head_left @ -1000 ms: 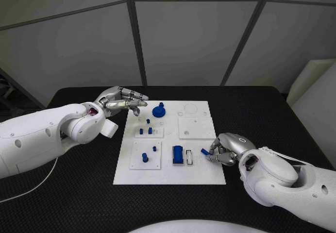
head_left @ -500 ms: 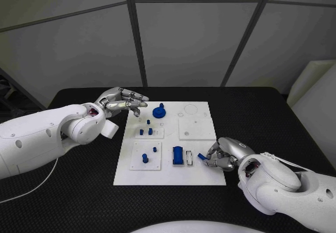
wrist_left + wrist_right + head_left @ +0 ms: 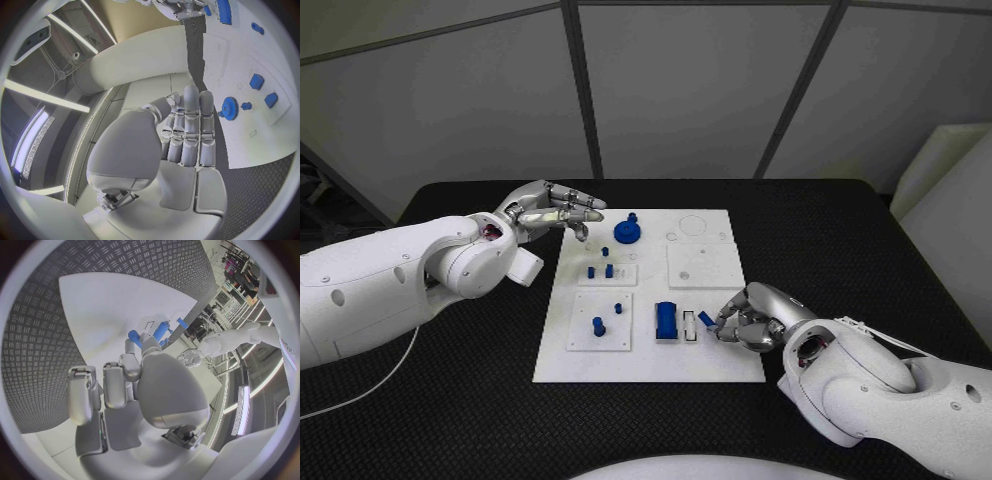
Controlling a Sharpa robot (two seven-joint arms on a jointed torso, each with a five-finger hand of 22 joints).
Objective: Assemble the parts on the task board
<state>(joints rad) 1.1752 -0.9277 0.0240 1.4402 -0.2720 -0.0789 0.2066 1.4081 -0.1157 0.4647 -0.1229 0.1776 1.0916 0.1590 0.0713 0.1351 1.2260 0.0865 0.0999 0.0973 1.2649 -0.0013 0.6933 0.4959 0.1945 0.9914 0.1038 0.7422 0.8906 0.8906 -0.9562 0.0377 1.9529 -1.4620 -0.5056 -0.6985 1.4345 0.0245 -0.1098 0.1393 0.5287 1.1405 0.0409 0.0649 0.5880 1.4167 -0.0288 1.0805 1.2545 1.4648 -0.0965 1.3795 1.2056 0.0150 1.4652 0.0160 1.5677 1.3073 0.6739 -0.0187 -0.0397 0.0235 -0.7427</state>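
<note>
Pinching a small blue part point(image 3: 707, 320) between thumb and fingertip, the right hand point(image 3: 759, 318) sits over the task board point(image 3: 653, 365) at its right edge, toward the near right corner. The remaining fingers curl inward. In the right wrist view the same blue part point(image 3: 134, 336) shows at the fingertips, just above the white surface. The held part is just beside a narrow white slot piece point(image 3: 687, 324), which stands touching or nearly touching a larger blue block point(image 3: 666, 321) in the near middle of the board; whether the held part touches the slot piece cannot be told.

The left hand point(image 3: 557, 210) hovers at the board's far left corner, holding nothing, its fingers extended side by side and slightly bent. In the left wrist view the fingers point(image 3: 190, 130) lie close together, pointing toward the board.

On the board, a blue gear with a raised hub point(image 3: 627, 231) stands near the far edge, left of centre. Two small blue pegs point(image 3: 600, 270) stand on a raised white tile behind the middle of the left edge. Another tile toward the near left corner carries a blue peg point(image 3: 599, 325) and a smaller blue piece point(image 3: 617, 309). A plain white tile point(image 3: 704, 264) lies on the right half, with faint circular recesses point(image 3: 691, 224) behind it.

The board rests on the black table point(image 3: 473, 400), roughly central.
</note>
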